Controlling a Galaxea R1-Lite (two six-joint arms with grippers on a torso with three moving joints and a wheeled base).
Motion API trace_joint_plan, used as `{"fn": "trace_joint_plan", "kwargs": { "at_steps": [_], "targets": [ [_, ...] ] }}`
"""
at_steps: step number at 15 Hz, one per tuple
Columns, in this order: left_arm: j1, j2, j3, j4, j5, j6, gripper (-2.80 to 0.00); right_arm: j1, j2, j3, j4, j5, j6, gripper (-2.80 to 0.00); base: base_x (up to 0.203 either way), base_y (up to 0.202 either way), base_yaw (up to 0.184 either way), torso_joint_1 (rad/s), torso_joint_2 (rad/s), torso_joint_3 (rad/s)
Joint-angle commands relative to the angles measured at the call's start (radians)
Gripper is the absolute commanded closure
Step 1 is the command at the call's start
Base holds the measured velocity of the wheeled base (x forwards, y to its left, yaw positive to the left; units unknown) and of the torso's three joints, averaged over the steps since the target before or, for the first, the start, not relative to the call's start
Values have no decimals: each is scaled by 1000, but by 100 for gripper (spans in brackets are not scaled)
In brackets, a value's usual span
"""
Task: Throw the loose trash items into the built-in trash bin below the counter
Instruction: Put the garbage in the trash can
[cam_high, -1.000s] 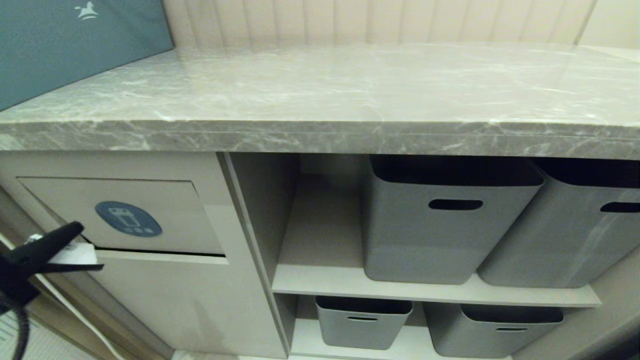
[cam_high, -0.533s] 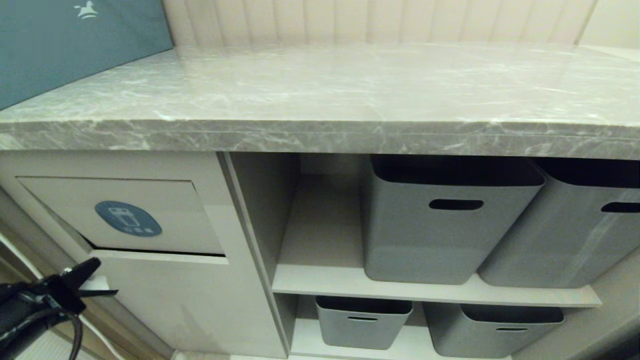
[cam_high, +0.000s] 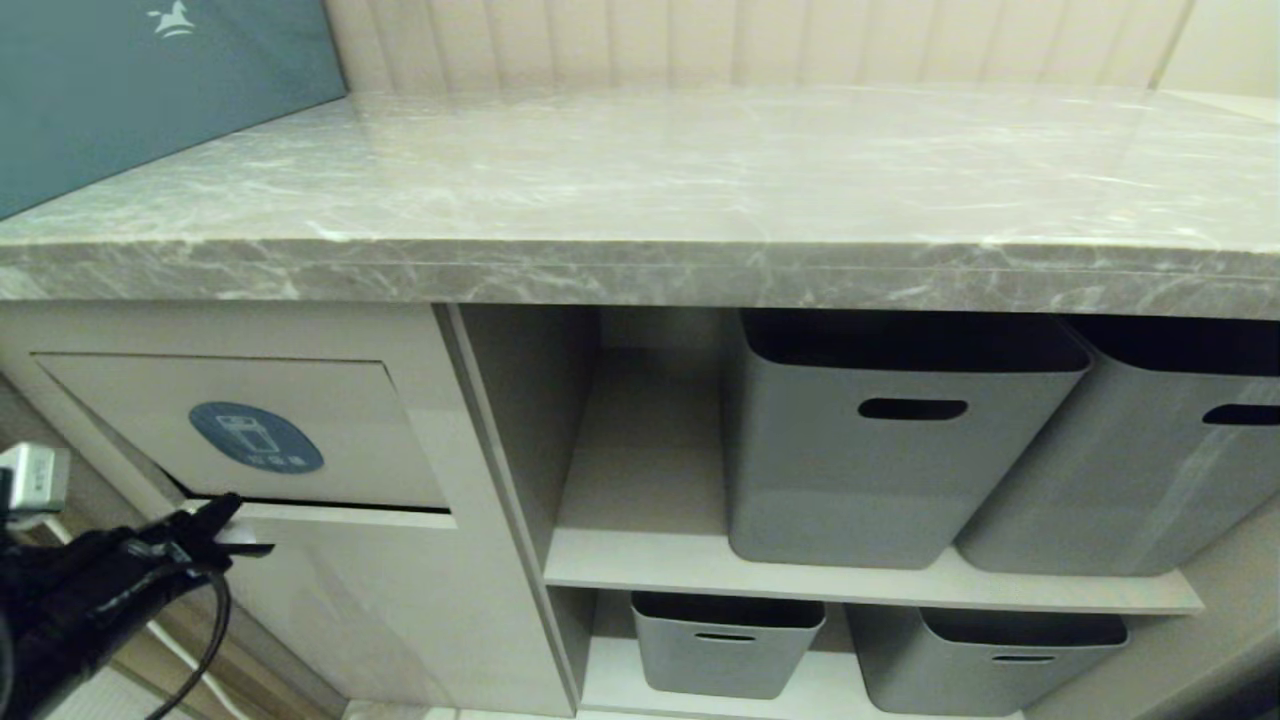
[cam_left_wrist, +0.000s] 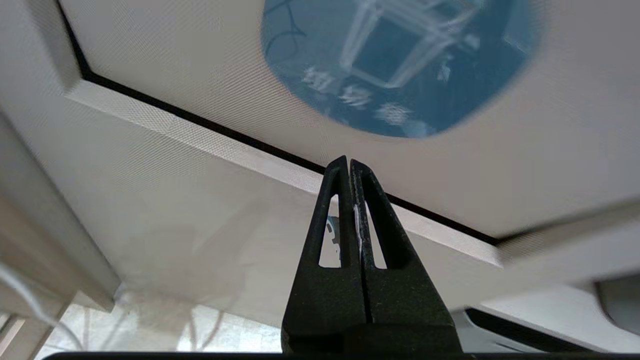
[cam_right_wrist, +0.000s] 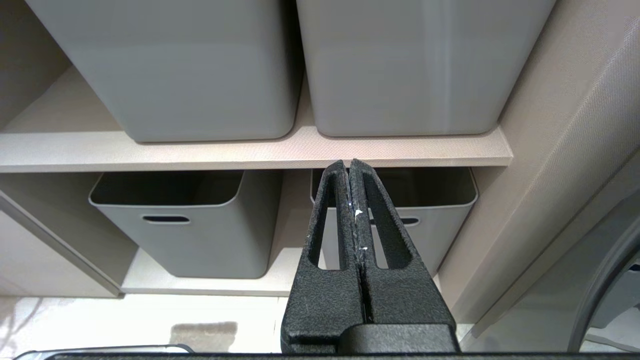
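The built-in trash bin is a beige flap (cam_high: 130, 400) with a round blue sticker (cam_high: 256, 437), set under the grey marble counter (cam_high: 640, 180) at the left. My left gripper (cam_high: 240, 522) is at the flap's lower edge, by the dark gap (cam_high: 330, 506) below it. In the left wrist view the gripper (cam_left_wrist: 349, 161) is shut on a thin whitish trash scrap (cam_left_wrist: 332, 234) with blue print, its tips just under the sticker (cam_left_wrist: 400, 60). My right gripper (cam_right_wrist: 348, 162) is shut, most likely on something thin, facing the lower shelf. No other trash item shows.
Grey plastic tubs (cam_high: 890, 440) fill the open shelves right of the bin, with more on the lower shelf (cam_high: 725, 640). A teal box (cam_high: 150, 90) stands on the counter's far left. A cabinet divider (cam_high: 500, 500) separates bin and shelves.
My left gripper dipped low, then came up and right to the flap's lower edge. The white scrap, plainly visible a second ago, is now nearly hidden between the fingers.
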Motion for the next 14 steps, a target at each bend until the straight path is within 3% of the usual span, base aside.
{"fn": "trace_joint_plan", "kwargs": {
  "at_steps": [1, 5, 14],
  "targets": [
    [0, 138, -6, -57, -2, -3, 0, 0, 1, 2, -1, 0, 1, 0, 0, 0, 0, 0, 0, 0],
    [-18, 273, -87, -151, -4, -7, 0, 0, 1, 2, -1, 0, 1, 0, 0, 0, 0, 0, 0, 0],
    [-67, 359, -226, -152, -6, -28, 0, 0, 1, 2, -1, 0, 1, 0, 0, 0, 0, 0, 0, 0]
  ]
}}
